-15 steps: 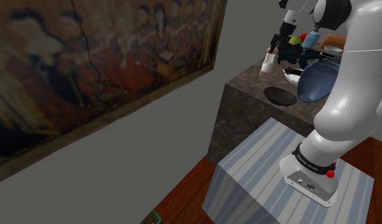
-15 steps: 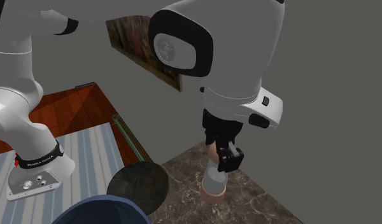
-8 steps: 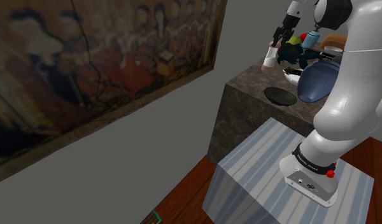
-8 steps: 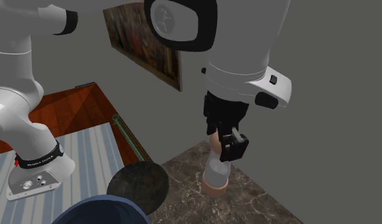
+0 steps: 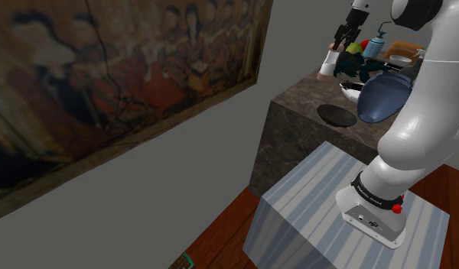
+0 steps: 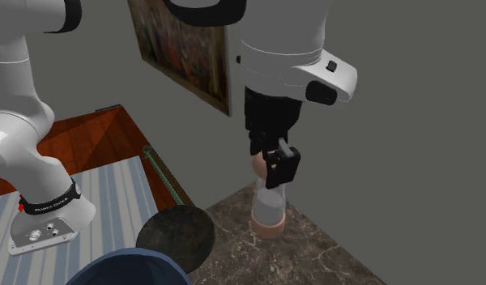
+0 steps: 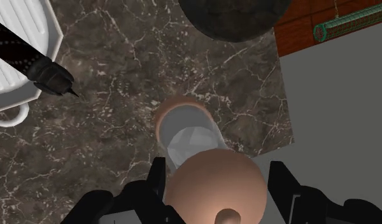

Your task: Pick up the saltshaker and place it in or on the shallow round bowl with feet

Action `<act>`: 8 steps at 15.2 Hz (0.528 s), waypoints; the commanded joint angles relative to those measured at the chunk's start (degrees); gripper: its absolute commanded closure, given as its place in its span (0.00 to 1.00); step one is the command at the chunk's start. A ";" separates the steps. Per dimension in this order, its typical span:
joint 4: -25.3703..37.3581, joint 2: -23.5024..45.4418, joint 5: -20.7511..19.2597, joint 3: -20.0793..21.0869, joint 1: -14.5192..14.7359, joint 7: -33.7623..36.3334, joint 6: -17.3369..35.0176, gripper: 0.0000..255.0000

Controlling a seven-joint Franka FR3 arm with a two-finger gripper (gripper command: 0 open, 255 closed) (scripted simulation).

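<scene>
Saltshaker (image 6: 267,212) higher off the counter (image 6: 314,253), clamped in the gripper (image 6: 271,175) (pinkish cap (image 7: 215,181) clear in wrist view).

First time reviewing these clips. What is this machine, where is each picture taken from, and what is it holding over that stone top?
This is a white robot arm standing on a striped box, ending in a black two-finger gripper. One picture looks from beside that box, a second from another spot near the counter, and the third from a camera on the hand, looking along the gripper. On the dark marble counter lies a dark round bowl. The fingers clasp a saltshaker, clear with pinkish ends, upright and seemingly just off the counter. The bowl is where it should go.
</scene>
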 commanded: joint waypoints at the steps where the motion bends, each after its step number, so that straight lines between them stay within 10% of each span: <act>1: -5.67 -5.57 -3.05 -0.81 2.24 0.81 1.18 1.00; 8: -21.91 -25.37 -14.79 0.00 6.10 6.83 2.65 1.00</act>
